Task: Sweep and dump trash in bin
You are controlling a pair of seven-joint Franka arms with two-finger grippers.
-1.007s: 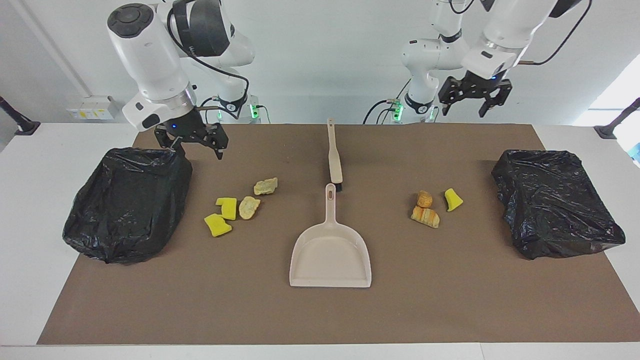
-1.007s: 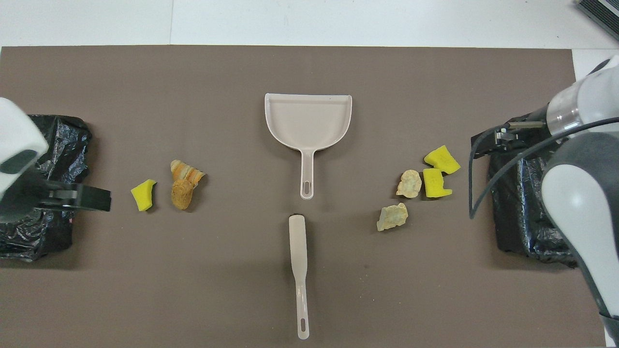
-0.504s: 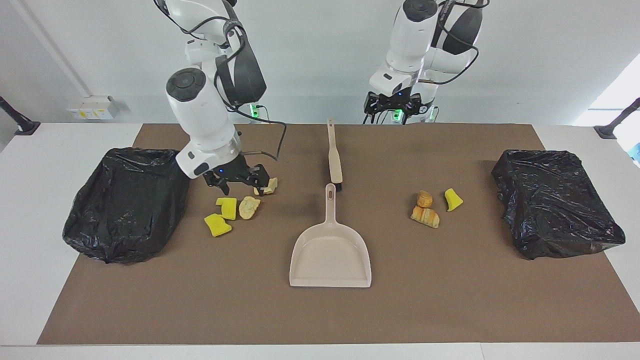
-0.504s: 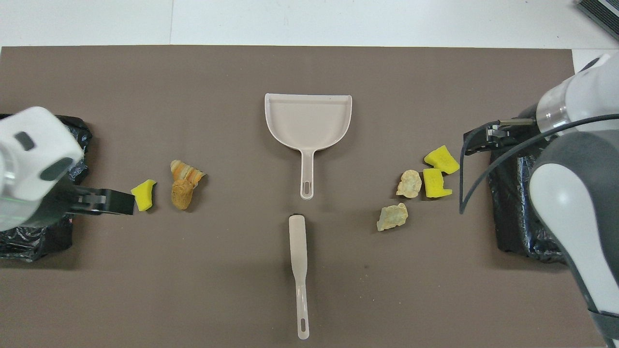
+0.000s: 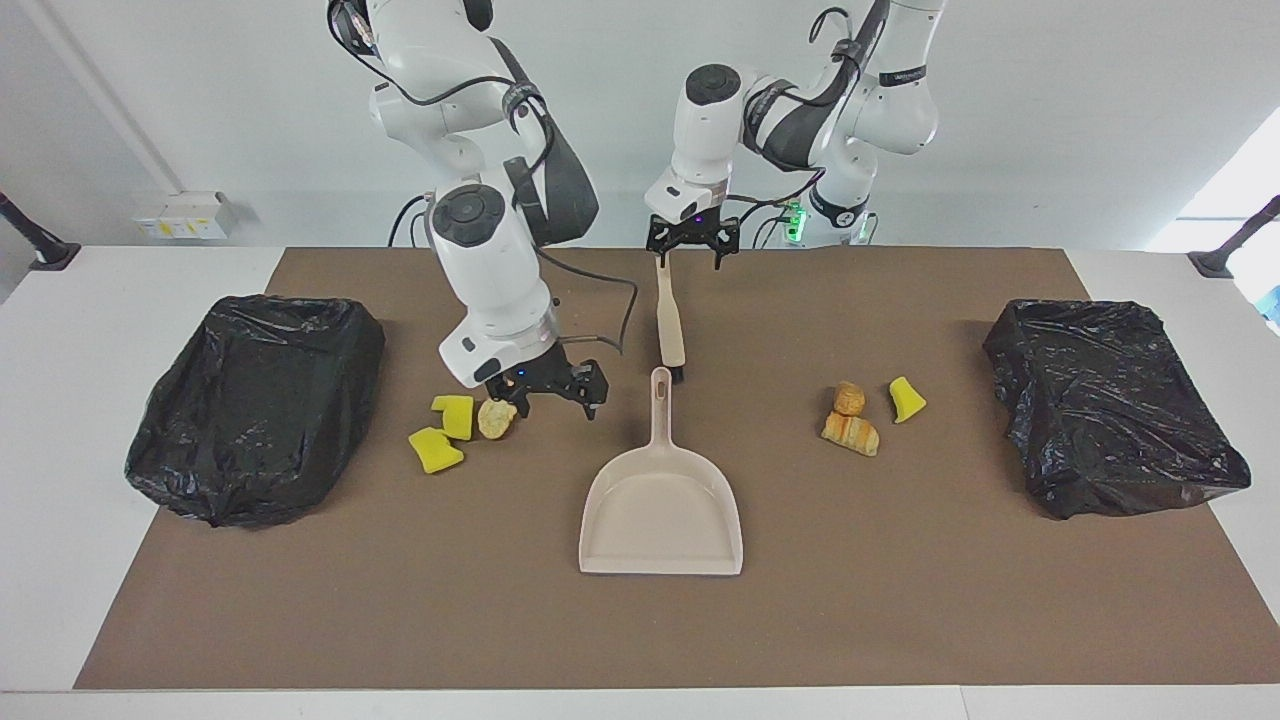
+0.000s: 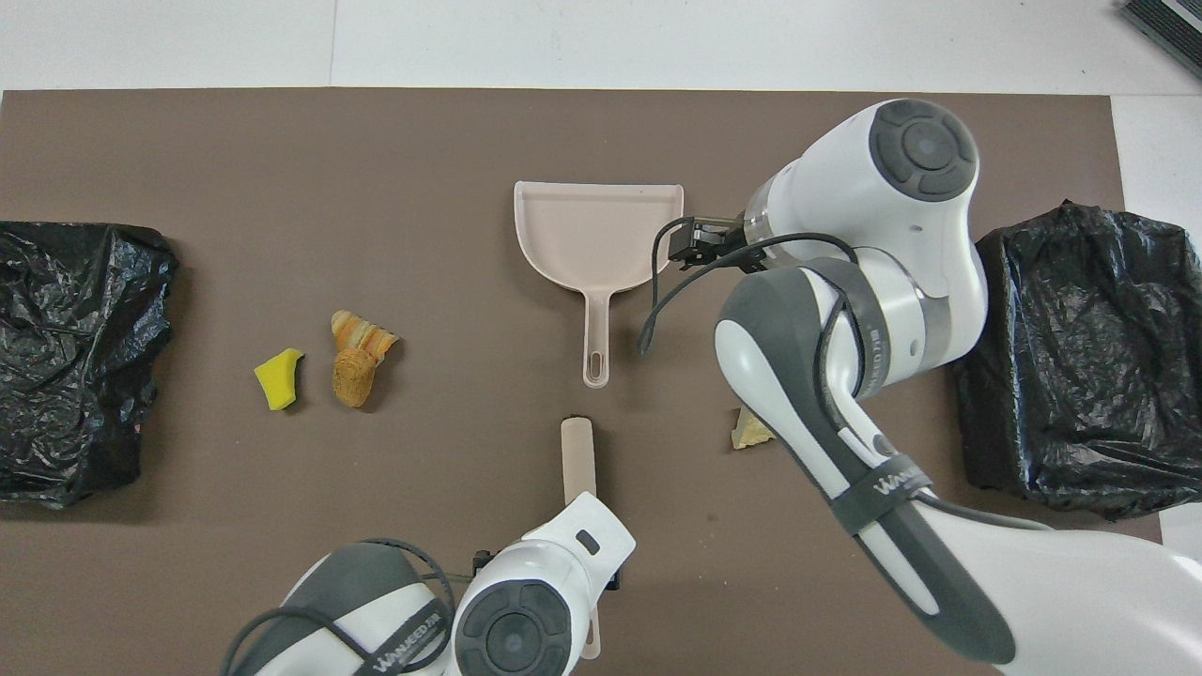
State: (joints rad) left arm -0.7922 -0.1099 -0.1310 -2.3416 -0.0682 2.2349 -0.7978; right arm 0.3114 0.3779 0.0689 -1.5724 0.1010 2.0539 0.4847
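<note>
A brown mat [image 5: 640,620] covers the table, with a beige dustpan [image 5: 661,515] at its middle, pan mouth facing away from the robots and handle pointing toward them. Nearer to the robots, in line with that handle, lies a beige brush [image 5: 668,318]. A black-bagged bin [image 5: 255,405] sits at the right arm's end of the table and a second black-bagged bin [image 5: 1110,405] at the left arm's end. The trash lies in two groups. Toward the right arm's end, two bright yellow sponge chunks [image 5: 445,432] and a pale yellow lump [image 5: 495,420] sit close together; a further pale lump [image 6: 749,432] shows only partly under the arm in the overhead view. Toward the left arm's end lie two orange-brown bread-like pieces [image 5: 850,420] and another yellow sponge chunk [image 5: 906,398]. The right gripper [image 5: 553,395] hangs well above the table, between the pale yellow lump and the dustpan handle, jaws apart and holding nothing. The left gripper [image 5: 690,252] is over the brush handle's end nearest the robots, jaws apart and likewise empty.
</note>
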